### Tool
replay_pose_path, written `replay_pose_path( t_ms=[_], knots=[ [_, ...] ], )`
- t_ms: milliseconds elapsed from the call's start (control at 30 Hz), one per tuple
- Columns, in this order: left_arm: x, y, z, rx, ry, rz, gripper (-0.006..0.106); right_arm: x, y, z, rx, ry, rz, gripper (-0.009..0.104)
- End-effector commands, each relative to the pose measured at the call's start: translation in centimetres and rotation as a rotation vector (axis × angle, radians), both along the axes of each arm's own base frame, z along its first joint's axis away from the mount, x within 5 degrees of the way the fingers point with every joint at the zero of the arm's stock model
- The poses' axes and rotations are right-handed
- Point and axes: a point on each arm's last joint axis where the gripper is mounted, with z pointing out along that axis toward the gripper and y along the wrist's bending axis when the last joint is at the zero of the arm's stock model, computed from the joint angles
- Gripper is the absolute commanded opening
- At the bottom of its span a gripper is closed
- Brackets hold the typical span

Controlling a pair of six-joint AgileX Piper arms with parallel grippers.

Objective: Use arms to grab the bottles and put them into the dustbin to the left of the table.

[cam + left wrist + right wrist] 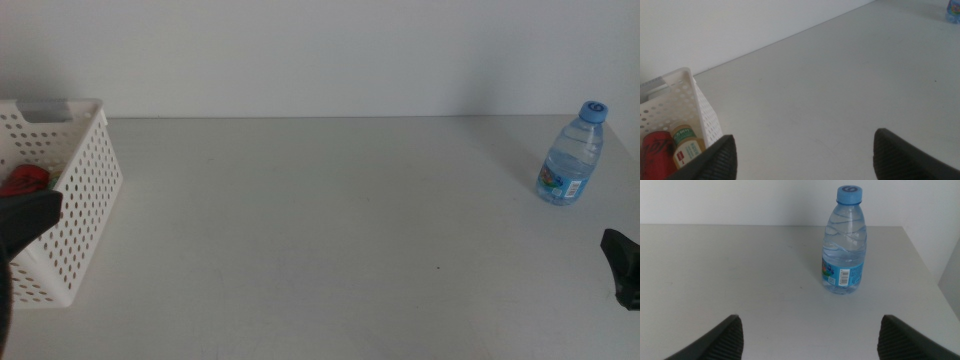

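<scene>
The water bottle stands upright on the bench near its far right corner, blue cap up, well apart from the dustbin at the far left. The red can and the pale-yellow bottle already lie inside the dustbin, so by my reading only the water bottle is left to move.

The right gripper faces the water bottle with its jaws spread wide and nothing between them. The left gripper hangs beside the dustbin, jaws likewise apart and empty.

The risks from here lie mostly with the bottle's shape and place. It is tall and narrow, and it looks light — a jaw tip that meets it off-centre could tip it over or push it toward the bench's right edge, which is near. Its clear, ribbed wall may also slip in a shallow grip. The long carry across the bench to the dustbin gives a loose hold time to fail.

The middle view shows the whole span between bottle and dustbin, but only a sliver of red inside the basket and little of either gripper. The left wrist view alone shows both items in the dustbin; the right wrist and middle views both show the bottle's label and its nearness to the bench edge.
</scene>
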Motion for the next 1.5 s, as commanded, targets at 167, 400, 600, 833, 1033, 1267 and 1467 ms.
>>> replay_pose_path(
  t_ms=[167, 400, 600, 833, 1033, 1267, 1467],
  knots=[
    [0.2, -0.1, 1.3, -0.039, -0.088, 0.006, 0.093, 4.0, 0.2, -1.0, 0.011, -0.154, 0.025, 0.094],
    [0.2, -0.1, 1.3, -0.038, -0.088, 0.006, 0.093, 5.9, 0.3, -1.9, 0.026, -0.302, 0.034, 0.094],
    [0.2, -0.1, 1.3, -0.038, -0.088, 0.006, 0.093, 7.8, -1.1, -2.6, -0.059, -0.373, -0.118, 0.094],
    [0.2, -0.1, 1.3, -0.038, -0.088, 0.006, 0.093, 12.1, -1.5, -2.9, -0.072, -0.382, -0.165, 0.094],
    [0.2, -0.1, 1.3, -0.038, -0.088, 0.006, 0.093, 15.9, -1.6, -3.9, -0.092, -0.381, -0.185, 0.094],
    [0.2, -0.1, 1.3, -0.038, -0.088, 0.006, 0.093, 19.4, -2.3, -6.4, -0.178, -0.337, -0.25, 0.093],
    [0.2, -0.1, 1.3, -0.037, -0.088, 0.006, 0.093, 22.1, -2.3, -7.4, -0.17, -0.356, -0.257, 0.09]
  ],
)
